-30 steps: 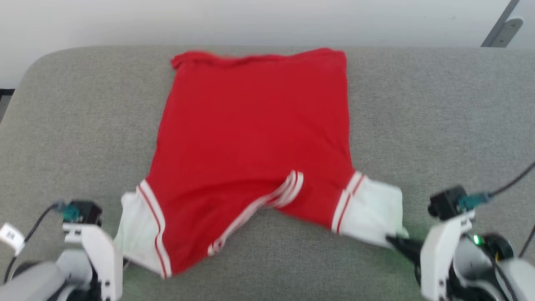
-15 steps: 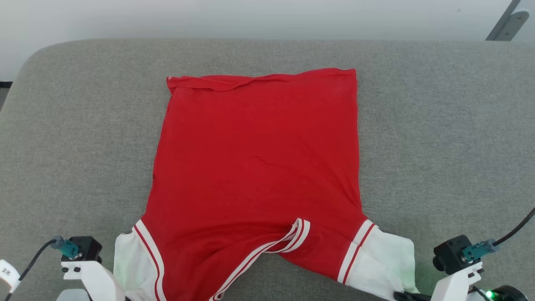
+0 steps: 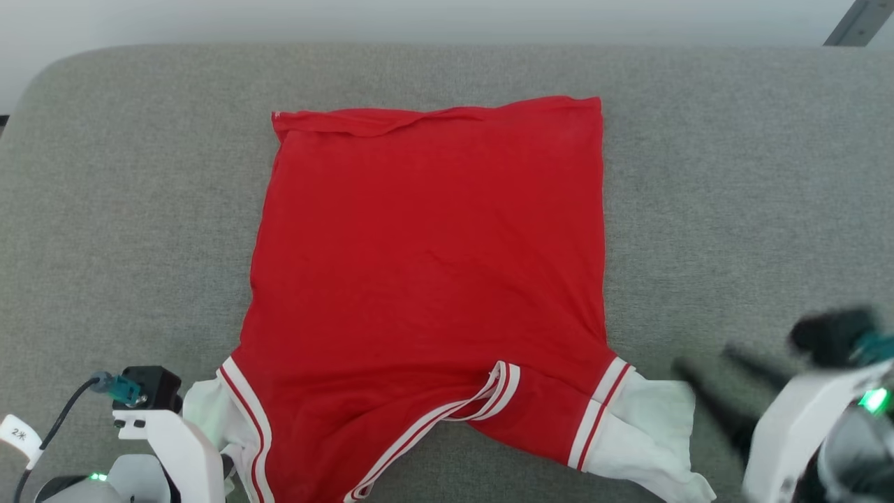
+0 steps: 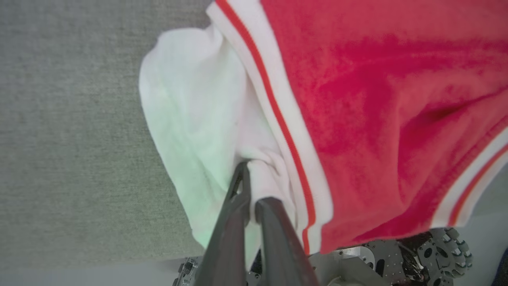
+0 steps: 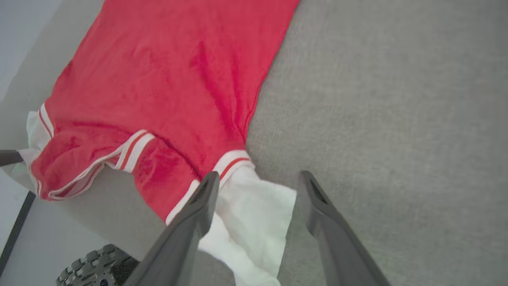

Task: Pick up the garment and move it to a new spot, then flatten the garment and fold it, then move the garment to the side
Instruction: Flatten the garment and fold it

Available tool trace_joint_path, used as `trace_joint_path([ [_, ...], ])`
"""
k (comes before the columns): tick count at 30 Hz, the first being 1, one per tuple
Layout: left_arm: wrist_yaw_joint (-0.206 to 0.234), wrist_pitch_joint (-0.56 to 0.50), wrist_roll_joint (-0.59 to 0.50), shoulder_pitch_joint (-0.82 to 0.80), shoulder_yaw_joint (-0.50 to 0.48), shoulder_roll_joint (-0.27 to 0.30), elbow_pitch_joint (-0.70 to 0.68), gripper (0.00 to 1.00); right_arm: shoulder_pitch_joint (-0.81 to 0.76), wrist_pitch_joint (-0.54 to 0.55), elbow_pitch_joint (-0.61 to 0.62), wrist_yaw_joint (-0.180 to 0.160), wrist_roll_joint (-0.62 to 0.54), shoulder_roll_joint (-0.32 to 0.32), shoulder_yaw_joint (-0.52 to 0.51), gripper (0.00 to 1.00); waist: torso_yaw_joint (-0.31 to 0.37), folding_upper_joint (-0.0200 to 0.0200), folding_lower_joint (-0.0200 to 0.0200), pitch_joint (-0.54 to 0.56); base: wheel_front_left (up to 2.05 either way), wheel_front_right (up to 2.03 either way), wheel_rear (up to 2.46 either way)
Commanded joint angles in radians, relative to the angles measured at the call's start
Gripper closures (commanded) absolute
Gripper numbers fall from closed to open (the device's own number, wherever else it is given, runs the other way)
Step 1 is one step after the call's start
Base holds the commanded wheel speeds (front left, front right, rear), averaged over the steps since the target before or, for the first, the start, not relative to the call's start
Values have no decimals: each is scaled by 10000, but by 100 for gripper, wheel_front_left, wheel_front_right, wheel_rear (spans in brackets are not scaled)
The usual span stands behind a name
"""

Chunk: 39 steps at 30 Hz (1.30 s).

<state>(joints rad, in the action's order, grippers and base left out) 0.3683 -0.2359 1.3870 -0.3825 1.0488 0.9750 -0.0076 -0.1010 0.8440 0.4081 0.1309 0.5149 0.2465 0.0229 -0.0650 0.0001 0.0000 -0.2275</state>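
The red garment [image 3: 426,279] lies spread on the grey cushion, hem at the far side, neckline and white sleeves toward me. In the left wrist view my left gripper [image 4: 248,174] is shut on the bunched white sleeve [image 4: 190,131] beside its striped trim. That sleeve [image 3: 202,405] sits against the left wrist body in the head view. My right gripper [image 3: 705,356] is blurred and stands open, just right of the other white sleeve [image 3: 649,433]. In the right wrist view the open right gripper [image 5: 260,176] hovers over that sleeve [image 5: 254,222], holding nothing, with the garment [image 5: 170,71] beyond.
The grey cushion [image 3: 733,175] stretches wide on both sides of the garment, with a pale wall behind it. Its front edge runs close under the sleeves. Below that edge the robot's base [image 4: 436,250] shows.
The right gripper has opened, let go of the white sleeve and lifted up. The left gripper keeps its hold. The head camera has shifted.
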Motion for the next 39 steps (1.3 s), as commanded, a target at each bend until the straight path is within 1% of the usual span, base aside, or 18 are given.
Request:
trace_joint_path([
  [1, -63, 92, -62, -155, -73, -48, -26, 100, 615, -242, 243, -4, -402, -190, -323, 0, -17, -1, 0, -130, 0, 0, 0],
  [2, -54, 102, -90, -212, -84, -68, -47, 100, 916, -359, 254, -4, -570, -309, -448, 0, -39, -1, 0, -201, 0, 0, 0],
  [5, -86, 103, -213, -364, -104, -147, -71, 100, 2084, -810, -164, -4, -1128, -356, -610, 0, -148, -1, 0, -431, 0, 0, 0],
  [6, -86, 103, -213, -364, -104, -147, -71, 100, 2084, -810, -164, -4, -1128, -356, -610, 0, -148, -1, 0, -431, 0, 0, 0],
  [7, -150, 81, -281, -495, -116, -202, -49, 100, 2911, -1104, -823, -4, -1206, -507, -662, 0, -241, -1, 0, -598, 0, 0, 0],
  [8, -150, 81, -281, -495, -116, -202, -49, 100, 2911, -1104, -823, -4, -1206, -507, -662, 0, -241, -1, 0, -598, 0, 0, 0],
  [13, -307, 4, -497, -901, -105, -538, 52, 100, 5297, -1756, -3265, -2, -1412, -181, -631, 0, -655, -1, 0, -1071, 0, 0, 0],
  [14, -410, -61, -618, -1088, -69, -708, 139, 100, 6197, -1900, -4421, -2, -1429, -77, -564, 0, -881, -1, 0, -1265, 0, 0, 0],
  [17, -568, -163, -709, -1374, -2, -984, 331, 100, 7617, -2035, -6133, -4, -1368, -1, -519, 0, -1188, -1, 0, -1537, 0, 0, 0],
  [23, -969, -250, -1021, -1924, 143, -1624, 789, 100, 9984, -1389, -9505, -2, -1686, 46, -589, 0, -1800, -1, 0, -2016, 0, 0, 0],
  [27, -1213, -271, -1161, -2181, 226, -1999, 1185, 100, 11144, -453, -11293, -4, -1807, -5, -738, 0, -2158, -1, 0, -2205, 0, 0, 0],
  [31, -1424, -242, -1155, -2242, 285, -2306, 1578, 100, 11826, 514, -12674, -4, -2377, 160, -780, 0, -2442, -1, 0, -2290, 0, 0, 0],
  [35, -1585, -228, -1131, -2241, 338, -2480, 1927, 100, 11752, 1699, -14069, -8, -3076, 144, -896, 0, -2590, -1, 0, -2265, 0, 0, 0],
  [36, -1627, -204, -1115, -2238, 337, -2522, 2004, 100, 11713, 1813, -14227, -13, -3232, 128, -791, 17, -2589, -1, 0, -2255, 0, 0, 0],
  [37, -1649, -167, -1098, -2239, 327, -2578, 2063, 100, 11682, 1833, -14313, -11, -3325, 112, -714, 71, -2578, -1, 0, -2240, 0, 0, 0],
  [38, -1711, -147, -1067, -2230, 316, -2629, 2122, 100, 11624, 1805, -14338, -11, -3373, 58, -587, 100, -2545, -1, 0, -2205, 0, 0, 0],
  [39, -1735, -133, -1041, -2214, 300, -2656, 2179, 100, 11573, 1675, -14265, -10, -3373, 29, -443, 100, -2496, -1, 0, -2176, 0, 0, 0],
])
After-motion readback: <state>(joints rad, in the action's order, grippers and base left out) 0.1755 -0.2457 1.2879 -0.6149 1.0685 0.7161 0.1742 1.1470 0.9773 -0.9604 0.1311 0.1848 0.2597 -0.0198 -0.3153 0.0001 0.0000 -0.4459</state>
